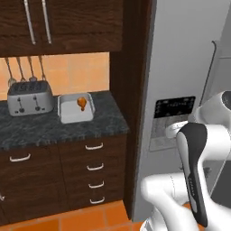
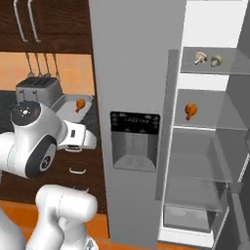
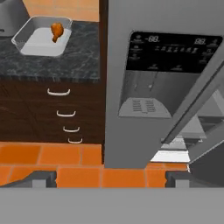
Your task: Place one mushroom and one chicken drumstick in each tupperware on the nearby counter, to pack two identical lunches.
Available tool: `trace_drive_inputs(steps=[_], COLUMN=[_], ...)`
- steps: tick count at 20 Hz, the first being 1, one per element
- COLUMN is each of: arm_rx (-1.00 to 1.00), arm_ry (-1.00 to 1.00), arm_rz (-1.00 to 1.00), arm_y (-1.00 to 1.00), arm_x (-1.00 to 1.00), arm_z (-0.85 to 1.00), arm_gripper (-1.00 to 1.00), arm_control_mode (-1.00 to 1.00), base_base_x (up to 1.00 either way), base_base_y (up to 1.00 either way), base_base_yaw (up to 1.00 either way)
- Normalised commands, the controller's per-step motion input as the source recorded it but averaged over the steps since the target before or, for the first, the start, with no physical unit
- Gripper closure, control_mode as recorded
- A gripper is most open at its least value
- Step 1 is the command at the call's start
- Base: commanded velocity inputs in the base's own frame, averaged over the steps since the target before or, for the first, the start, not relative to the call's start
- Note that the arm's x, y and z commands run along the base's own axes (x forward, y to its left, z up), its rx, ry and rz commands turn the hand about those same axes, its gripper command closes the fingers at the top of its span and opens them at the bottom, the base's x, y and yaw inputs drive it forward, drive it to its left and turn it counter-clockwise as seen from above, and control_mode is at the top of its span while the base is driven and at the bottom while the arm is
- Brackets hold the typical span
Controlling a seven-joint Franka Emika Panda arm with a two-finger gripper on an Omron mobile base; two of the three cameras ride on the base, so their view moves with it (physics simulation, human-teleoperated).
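Observation:
A clear tupperware [image 1: 67, 115] sits on the dark speckled counter [image 1: 45, 128] beside the fridge, with one orange chicken drumstick [image 1: 81, 103] inside it. In the hand view the same tupperware [image 3: 41, 46] and drumstick [image 3: 57, 30] lie at the upper left, far from my gripper [image 3: 110, 179], which is open and holds nothing; its fingertips [image 3: 41, 178] stand wide apart over the tiled floor. Inside the open fridge, two mushrooms [image 2: 200, 58] [image 2: 216, 60] rest on the top shelf. A second chicken drumstick [image 2: 190, 110] lies on the shelf below.
A silver toaster [image 1: 30, 97] stands left of the tupperware, with utensils hanging above it. The grey fridge door with its dispenser panel [image 3: 166, 74] is right in front of the hand. Drawers [image 1: 94, 167] line the cabinet below the counter.

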Motion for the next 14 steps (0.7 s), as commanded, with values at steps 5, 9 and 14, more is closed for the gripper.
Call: trace_drive_inputs(steps=[5,9,14], arm_rx=[0.00,0.00,0.00], arm_ry=[0.00,0.00,0.00], arm_rz=[0.00,0.00,0.00], arm_y=[0.00,0.00,0.00], arm_x=[0.00,0.00,0.00], arm_z=[0.00,0.00,0.00], arm_gripper=[-1.00,-1.00,-1.00], arm_control_mode=[1.00,1.00,1.00], base_base_x=[0.14,0.25,0.55], base_base_y=[-1.00,-0.88,-0.49], base_base_yaw=[0.00,0.00,0.00])
